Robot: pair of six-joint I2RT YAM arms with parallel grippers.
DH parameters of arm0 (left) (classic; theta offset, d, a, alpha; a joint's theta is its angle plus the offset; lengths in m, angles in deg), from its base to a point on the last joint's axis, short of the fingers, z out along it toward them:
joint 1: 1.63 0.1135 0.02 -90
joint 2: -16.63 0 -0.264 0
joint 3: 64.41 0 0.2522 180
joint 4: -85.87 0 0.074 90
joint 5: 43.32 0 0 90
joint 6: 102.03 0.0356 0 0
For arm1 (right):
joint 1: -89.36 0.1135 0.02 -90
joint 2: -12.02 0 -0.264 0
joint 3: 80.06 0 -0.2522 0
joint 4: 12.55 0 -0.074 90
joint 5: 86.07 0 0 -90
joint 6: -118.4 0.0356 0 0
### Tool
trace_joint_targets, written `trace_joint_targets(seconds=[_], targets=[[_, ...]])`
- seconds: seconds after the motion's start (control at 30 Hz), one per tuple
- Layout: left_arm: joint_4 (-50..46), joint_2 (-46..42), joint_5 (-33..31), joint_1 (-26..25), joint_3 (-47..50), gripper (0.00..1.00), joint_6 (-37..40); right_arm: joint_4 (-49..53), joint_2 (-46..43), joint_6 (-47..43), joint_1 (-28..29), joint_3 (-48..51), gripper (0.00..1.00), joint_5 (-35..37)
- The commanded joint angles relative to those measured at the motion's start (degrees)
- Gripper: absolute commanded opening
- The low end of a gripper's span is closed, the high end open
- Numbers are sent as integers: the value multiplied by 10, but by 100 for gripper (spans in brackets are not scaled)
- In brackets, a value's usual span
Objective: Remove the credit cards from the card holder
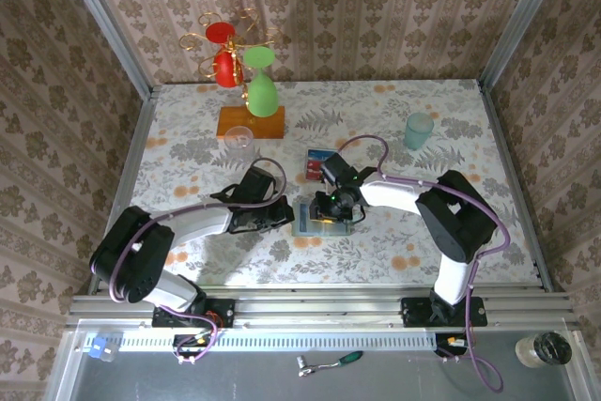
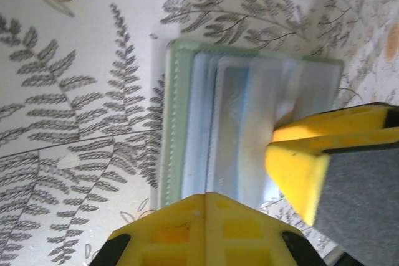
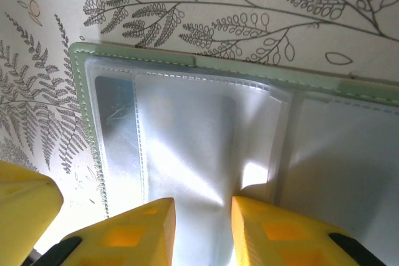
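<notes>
Left gripper (image 1: 285,214) is closed tight, tip at the open card holder (image 1: 308,224) edge. Right gripper (image 3: 202,207) sits slightly apart on its clear pocket (image 3: 187,129), can't tell if it's pinching. Credit cards (image 1: 318,164) lie just beyond it.

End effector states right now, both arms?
Left end effector: closed, tip over the card holder.
Right end effector: jaws slightly apart on the card holder; grip cannot be told.

The card holder (image 3: 206,129) is lined with glossy clear plastic pockets, creased and glaring, and is edged with a matt, stitched pale-green border. The table (image 2: 81,91) is covered by a smooth printed sheet. The right gripper (image 3: 202,210) is moulded in matt yellow plastic.
</notes>
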State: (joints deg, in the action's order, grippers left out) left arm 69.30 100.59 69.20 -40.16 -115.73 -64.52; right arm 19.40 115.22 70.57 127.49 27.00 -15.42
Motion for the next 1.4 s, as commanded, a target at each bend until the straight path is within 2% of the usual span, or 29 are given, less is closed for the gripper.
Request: trace_joint_targets(seconds=[0.0, 0.3, 0.57, 1.37], targets=[[18, -2, 19, 1, -17, 5, -11, -7, -20, -8, -5, 20, 30, -19], [102, 51, 56, -2, -16, 15, -48, -71, -40, -10, -27, 65, 29, -64], [123, 74, 57, -10, -19, 22, -58, -124, -54, -11, -50, 103, 28, -102], [134, 100, 55, -26, -29, 31, -65, -200, -41, -8, -92, 154, 23, -174]])
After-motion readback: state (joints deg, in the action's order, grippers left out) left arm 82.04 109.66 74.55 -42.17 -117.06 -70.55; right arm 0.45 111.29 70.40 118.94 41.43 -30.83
